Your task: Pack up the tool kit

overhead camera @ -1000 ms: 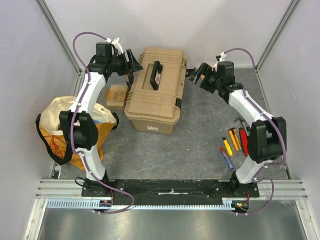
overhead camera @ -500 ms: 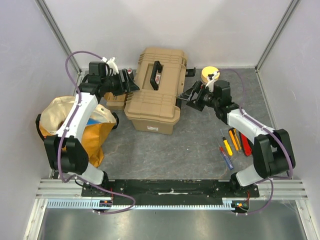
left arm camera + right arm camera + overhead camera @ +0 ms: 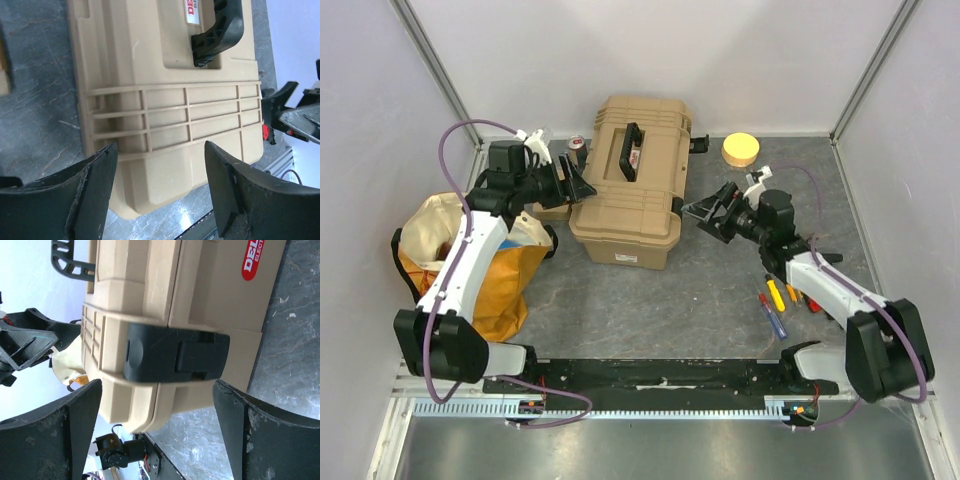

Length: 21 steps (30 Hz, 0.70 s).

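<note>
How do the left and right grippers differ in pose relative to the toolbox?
The left gripper is at the left edge of the toolbox lid; the right gripper sits just off its right side. The left wrist view looks down on the ribbed lid; the right wrist view frames the black side latch between its fingers. Shared: both open, empty, pointed at the closed toolbox.

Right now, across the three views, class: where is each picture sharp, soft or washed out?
Top view: even, soft light, toolbox sharp, shadows faint. Left wrist view: toolbox lid crisp, the dark fingers at the bottom slightly soft. Right wrist view: latch in focus, upper-left background washed out to white.
</note>
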Tool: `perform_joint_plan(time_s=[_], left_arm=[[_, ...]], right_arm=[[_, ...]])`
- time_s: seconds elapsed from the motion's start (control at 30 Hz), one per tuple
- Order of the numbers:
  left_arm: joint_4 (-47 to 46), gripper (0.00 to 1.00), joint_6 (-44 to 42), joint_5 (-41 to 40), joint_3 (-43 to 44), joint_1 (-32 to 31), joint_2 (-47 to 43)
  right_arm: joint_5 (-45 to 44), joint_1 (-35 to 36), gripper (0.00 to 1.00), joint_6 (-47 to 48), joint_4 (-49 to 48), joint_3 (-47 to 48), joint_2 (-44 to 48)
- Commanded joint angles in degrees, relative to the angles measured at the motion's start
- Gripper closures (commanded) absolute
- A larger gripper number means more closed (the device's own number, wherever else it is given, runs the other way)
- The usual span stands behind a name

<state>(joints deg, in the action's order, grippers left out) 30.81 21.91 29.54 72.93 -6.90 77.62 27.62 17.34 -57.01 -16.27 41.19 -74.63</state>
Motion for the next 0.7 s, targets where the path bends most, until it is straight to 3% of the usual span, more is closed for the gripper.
perform_joint_plan(time_s=[0.0,0.3,0.47,0.67], left_arm=[[0.92,0.24,2.78,-6.15,-2.43,-0.14,-6.42],[-3.03,0.24,5.69,-7.13,-8.94,-0.22,-16.36],[-5.84,0.24,7.62,-5.02,-10.78,-0.22,-17.33],[-6.72,0.24,7.53,-6.33,-12.10,-0.57,-15.84]], right_arm=[[-4.76,-0.12,0.02,-4.50,-7.26,-6.89,8.08],[-5.90,-0.03,0.02,-20.32,-25.90,-18.77,10.21],[-9.77,0.06,0.02,-26.47,-30.91,-22.37,10.82],[-9.69,0.15,0.02,-35.87,-45.76,-26.33,4.24]])
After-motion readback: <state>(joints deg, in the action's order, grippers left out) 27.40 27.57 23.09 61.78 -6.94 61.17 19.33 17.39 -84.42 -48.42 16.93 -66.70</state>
